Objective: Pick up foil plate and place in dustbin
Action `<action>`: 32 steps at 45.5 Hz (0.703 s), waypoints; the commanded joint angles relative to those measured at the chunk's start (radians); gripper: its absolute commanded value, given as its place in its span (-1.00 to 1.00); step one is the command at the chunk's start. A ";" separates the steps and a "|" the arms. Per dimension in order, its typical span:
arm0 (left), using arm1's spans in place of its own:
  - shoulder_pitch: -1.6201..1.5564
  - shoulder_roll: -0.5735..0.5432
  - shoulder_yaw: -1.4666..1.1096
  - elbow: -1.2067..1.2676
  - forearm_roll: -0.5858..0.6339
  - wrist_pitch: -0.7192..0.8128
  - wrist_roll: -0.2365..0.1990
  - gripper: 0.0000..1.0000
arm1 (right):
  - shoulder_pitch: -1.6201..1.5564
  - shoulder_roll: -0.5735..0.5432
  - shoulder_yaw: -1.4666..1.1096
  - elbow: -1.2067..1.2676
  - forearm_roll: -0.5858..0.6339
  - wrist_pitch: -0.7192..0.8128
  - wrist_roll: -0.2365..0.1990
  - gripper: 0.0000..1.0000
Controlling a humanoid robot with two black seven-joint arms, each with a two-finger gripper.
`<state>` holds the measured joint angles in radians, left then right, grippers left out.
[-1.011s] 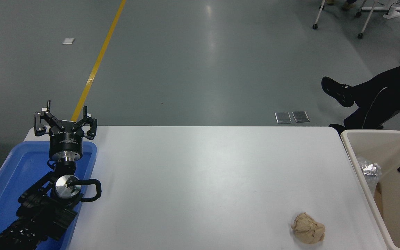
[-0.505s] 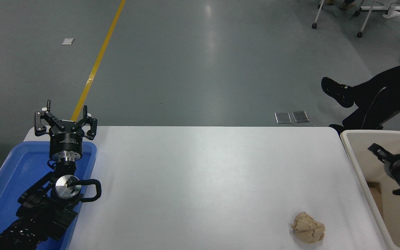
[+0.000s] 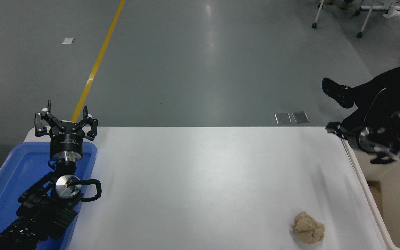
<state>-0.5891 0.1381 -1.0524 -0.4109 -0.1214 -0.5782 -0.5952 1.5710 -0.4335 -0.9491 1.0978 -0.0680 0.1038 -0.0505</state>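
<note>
The cream-white dustbin (image 3: 367,194) stands against the table's right edge. The foil plate does not show in this view. My right gripper (image 3: 333,129) comes in from the right edge, blurred by motion. It hangs over the dustbin's far left corner and the table's far right corner, pointing left. Nothing shows in it. My left gripper (image 3: 66,121) is parked open and empty over the far end of the blue tray (image 3: 9,173) at the lower left.
A tan crumpled paper ball (image 3: 307,227) lies on the white table (image 3: 203,180) near its front right. A seated person's dark legs and shoe (image 3: 339,92) are beyond the table's far right corner.
My right gripper has risen out of the dustbin and swung left and away, to the bin's far left corner. The foil plate seen inside the bin a second ago no longer shows.
</note>
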 commanded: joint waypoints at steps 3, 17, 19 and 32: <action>0.000 0.000 0.000 0.000 0.000 0.000 0.000 0.98 | 0.412 0.039 -0.117 0.465 0.007 0.095 -0.005 1.00; 0.000 0.000 0.000 0.001 0.000 0.000 0.000 0.98 | 0.728 0.082 -0.158 0.614 0.017 0.359 -0.006 1.00; 0.000 0.000 0.000 0.001 0.000 0.000 0.000 0.98 | 0.767 0.085 -0.154 0.617 0.024 0.401 -0.006 1.00; 0.000 0.000 0.000 0.001 0.000 0.000 0.000 0.98 | 0.801 0.101 -0.146 0.628 0.033 0.505 -0.014 1.00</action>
